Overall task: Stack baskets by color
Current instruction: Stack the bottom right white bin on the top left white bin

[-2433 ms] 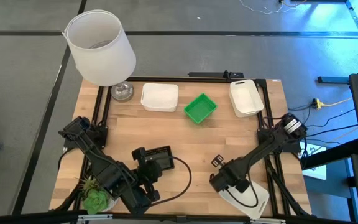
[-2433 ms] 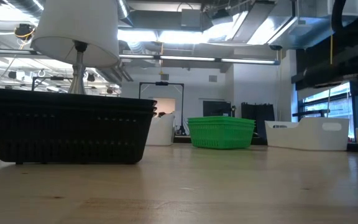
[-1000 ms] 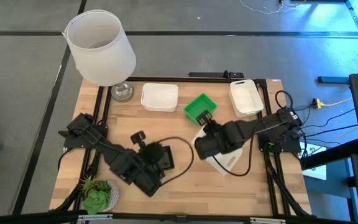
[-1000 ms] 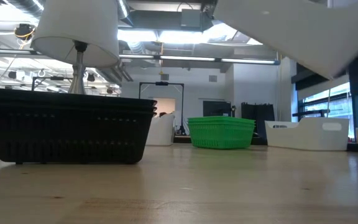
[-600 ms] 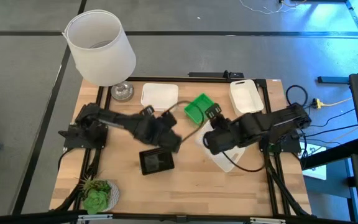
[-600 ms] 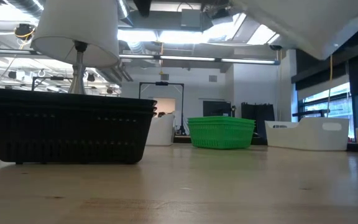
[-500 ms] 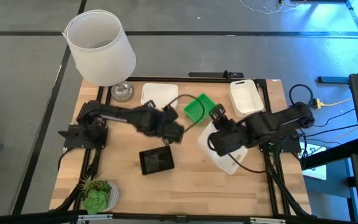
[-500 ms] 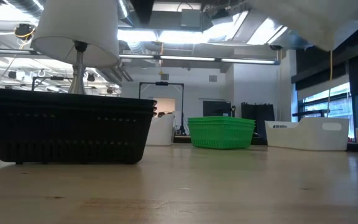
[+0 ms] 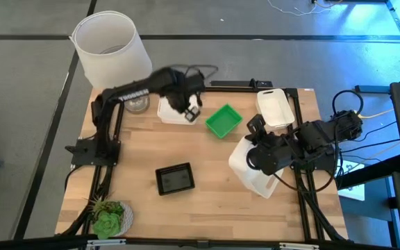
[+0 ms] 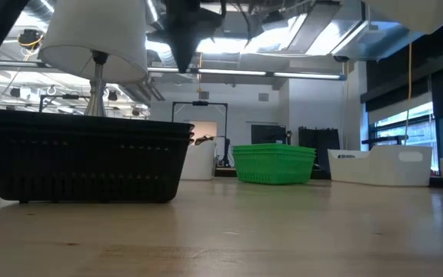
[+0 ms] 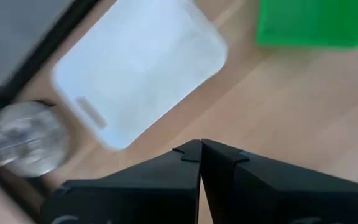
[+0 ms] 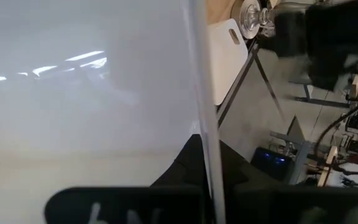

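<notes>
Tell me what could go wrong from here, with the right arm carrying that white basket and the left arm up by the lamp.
1. The right claw pinches only the rim of the lifted white basket; it could swing or slip.
2. That basket hangs close to the green basket and could knock it on the way to a white one.
3. The left claw, shut and empty, hovers above the white basket beside the lamp; a wide swing may hit the lamp.
</notes>
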`<action>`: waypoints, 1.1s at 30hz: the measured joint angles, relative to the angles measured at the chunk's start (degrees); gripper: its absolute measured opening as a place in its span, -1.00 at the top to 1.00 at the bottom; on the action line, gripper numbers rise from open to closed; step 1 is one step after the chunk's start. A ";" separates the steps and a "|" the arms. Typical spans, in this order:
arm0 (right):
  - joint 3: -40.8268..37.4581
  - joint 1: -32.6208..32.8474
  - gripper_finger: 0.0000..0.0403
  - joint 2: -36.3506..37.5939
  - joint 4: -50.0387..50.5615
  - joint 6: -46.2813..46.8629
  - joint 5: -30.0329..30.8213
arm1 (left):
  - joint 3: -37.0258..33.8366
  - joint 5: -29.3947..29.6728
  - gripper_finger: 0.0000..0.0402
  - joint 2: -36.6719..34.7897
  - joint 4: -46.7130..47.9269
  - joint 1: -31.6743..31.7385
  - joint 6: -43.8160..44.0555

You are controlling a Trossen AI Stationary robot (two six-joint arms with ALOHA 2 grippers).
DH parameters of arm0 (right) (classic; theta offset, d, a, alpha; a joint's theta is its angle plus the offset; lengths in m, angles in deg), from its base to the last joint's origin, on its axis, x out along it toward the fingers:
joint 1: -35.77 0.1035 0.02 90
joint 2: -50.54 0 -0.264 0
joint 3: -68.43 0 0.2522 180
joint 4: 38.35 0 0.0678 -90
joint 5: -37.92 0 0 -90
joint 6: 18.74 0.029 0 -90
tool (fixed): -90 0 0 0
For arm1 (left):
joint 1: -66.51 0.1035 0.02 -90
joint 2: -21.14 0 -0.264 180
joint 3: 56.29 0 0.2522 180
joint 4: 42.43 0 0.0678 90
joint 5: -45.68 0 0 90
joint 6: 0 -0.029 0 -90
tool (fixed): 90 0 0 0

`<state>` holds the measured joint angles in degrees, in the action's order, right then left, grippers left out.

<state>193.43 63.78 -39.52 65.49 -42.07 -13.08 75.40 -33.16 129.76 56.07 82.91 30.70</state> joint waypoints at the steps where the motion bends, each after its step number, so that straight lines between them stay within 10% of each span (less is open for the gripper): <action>1: -0.01 0.00 1.00 0.02 -0.01 0.54 -0.02 | 0.00 -1.98 1.00 0.00 -1.58 1.68 -0.25; 33: 0.00 0.00 1.00 1.03 -0.07 0.77 0.02 | -33.32 4.71 1.00 0.13 -39.87 7.49 12.83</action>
<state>193.43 63.78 -38.49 65.43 -41.30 -13.06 42.08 -28.46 129.89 16.20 90.40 43.52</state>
